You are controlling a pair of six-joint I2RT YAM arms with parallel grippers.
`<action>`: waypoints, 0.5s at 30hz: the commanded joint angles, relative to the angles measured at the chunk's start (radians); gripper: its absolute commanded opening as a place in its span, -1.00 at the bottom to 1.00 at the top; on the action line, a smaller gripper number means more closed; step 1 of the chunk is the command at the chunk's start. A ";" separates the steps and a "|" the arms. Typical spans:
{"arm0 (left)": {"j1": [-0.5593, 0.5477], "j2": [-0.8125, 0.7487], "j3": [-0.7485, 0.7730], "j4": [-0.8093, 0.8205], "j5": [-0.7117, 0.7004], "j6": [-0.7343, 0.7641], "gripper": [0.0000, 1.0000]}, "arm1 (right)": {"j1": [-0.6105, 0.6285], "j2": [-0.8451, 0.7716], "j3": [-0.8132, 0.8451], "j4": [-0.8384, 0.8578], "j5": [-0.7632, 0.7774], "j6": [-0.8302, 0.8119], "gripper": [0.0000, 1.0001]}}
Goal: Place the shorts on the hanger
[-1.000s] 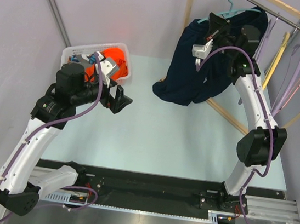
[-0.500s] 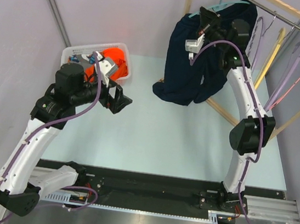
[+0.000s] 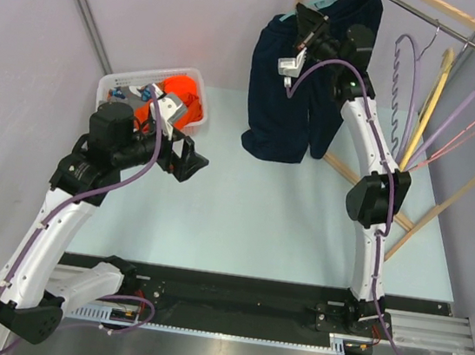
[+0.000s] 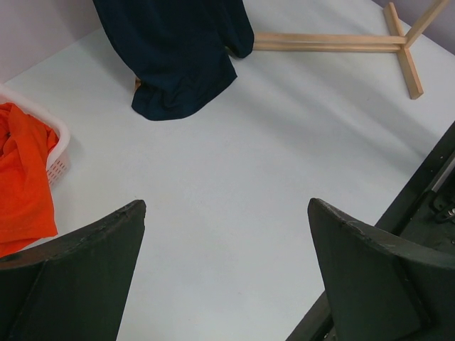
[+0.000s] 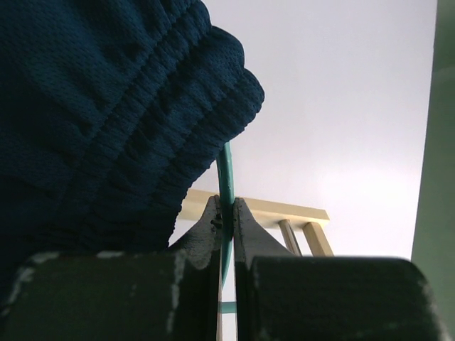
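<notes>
Lilac walls enclose a pale table (image 3: 240,222). Above it the right gripper (image 5: 226,213) is pinched tight on the thin teal hanger (image 5: 226,177), with the dark navy mesh shorts (image 5: 106,106) draped over it. Within the last second that arm has moved leftward, so the shorts hang straighter, their hems touching the table. The draping looks done. The left gripper (image 4: 227,234) hovers spread wide and empty.

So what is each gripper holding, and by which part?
Right gripper: thin teal hanger, by its wire under the navy fabric shorts. Left gripper: nothing.
</notes>
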 commanded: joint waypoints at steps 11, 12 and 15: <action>0.014 -0.014 -0.018 0.023 0.028 -0.025 0.99 | -0.012 -0.073 -0.080 0.263 -0.058 -0.015 -0.13; 0.016 -0.016 -0.016 0.026 0.033 -0.026 1.00 | -0.015 -0.088 -0.095 0.257 -0.058 -0.023 -0.10; 0.016 -0.017 -0.016 0.030 0.039 -0.031 0.99 | -0.023 -0.140 -0.173 0.272 -0.065 -0.043 -0.06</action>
